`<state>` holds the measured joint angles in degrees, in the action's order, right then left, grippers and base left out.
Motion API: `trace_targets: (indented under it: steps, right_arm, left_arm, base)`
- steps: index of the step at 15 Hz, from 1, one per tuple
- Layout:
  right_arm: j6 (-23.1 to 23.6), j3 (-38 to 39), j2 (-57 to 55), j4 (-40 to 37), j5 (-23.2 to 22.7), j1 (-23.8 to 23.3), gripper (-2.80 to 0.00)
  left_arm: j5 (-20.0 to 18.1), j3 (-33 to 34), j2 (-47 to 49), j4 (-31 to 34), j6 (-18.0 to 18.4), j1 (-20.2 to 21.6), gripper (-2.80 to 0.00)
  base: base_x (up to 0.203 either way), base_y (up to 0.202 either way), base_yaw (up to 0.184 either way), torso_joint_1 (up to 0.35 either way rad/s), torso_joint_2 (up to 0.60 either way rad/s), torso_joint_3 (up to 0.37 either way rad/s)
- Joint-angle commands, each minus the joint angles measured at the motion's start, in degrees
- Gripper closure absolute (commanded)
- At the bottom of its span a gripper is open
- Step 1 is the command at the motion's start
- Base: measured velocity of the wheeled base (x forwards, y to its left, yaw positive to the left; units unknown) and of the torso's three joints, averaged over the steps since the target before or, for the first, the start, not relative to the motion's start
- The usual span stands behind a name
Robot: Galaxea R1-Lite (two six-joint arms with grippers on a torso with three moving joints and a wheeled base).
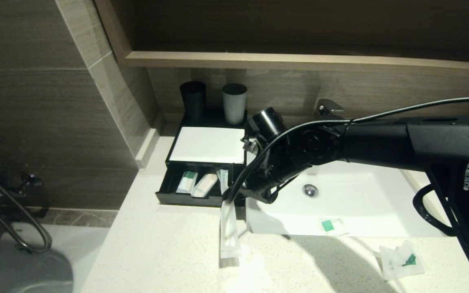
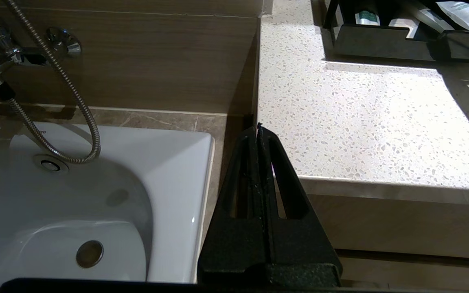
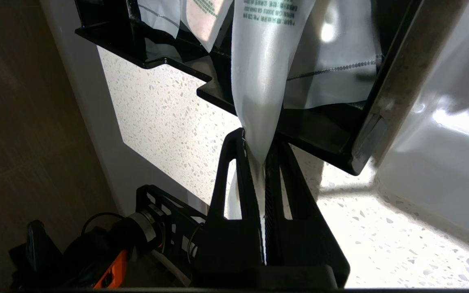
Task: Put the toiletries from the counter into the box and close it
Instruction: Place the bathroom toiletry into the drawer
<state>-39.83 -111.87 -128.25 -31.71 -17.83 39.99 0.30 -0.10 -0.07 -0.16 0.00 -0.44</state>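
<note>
The black box (image 1: 208,144) with its white panel stands at the counter's (image 1: 169,252) back, and its drawer (image 1: 169,191) is pulled out. Three packets (image 1: 187,181) (image 1: 204,184) lie in the drawer. My right gripper (image 3: 259,140) is shut on a long thin packet (image 1: 229,234) at the drawer's front right corner. One end of the packet (image 3: 265,73) reaches over the drawer (image 3: 320,134) and the other hangs toward the counter. A green-marked packet (image 1: 332,226) lies on the basin's front rim. A squarish packet (image 1: 401,260) rests on the counter at the right. My left gripper (image 2: 257,128) is shut, parked off the counter's left edge.
A black cup (image 1: 193,97) and a grey cup (image 1: 234,101) stand on the box, behind its white panel. The white basin (image 1: 360,195) with its tap (image 1: 328,108) fills the counter's right half. A bathtub (image 2: 96,195) with a shower hose (image 2: 67,93) lies left of the counter.
</note>
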Motion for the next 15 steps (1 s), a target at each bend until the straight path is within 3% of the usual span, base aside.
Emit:
trace_targets:
  steps: [1, 14, 15]
  right_arm:
    - [-0.3, 0.0, -0.3, -0.1, 0.0, 0.0, 0.0]
    - [-0.2, 0.0, -0.4, 0.7, 0.8, -1.0, 0.0]
    - [-0.2, 0.0, -0.4, 0.7, 0.8, -1.0, -2.8]
  left_arm:
    - [0.0, 0.0, 0.0, 0.0, 0.0, 0.0, 0.0]
    - [0.0, 0.0, 0.0, 0.0, 0.0, 0.0, 0.0]
    - [0.0, 0.0, 0.0, 0.0, 0.0, 0.0, 0.0]
  base:
    - [0.0, 0.0, 0.0, 0.0, 0.0, 0.0]
    - [0.0, 0.0, 0.0, 0.0, 0.0, 0.0]
    - [0.0, 0.0, 0.0, 0.0, 0.0, 0.0]
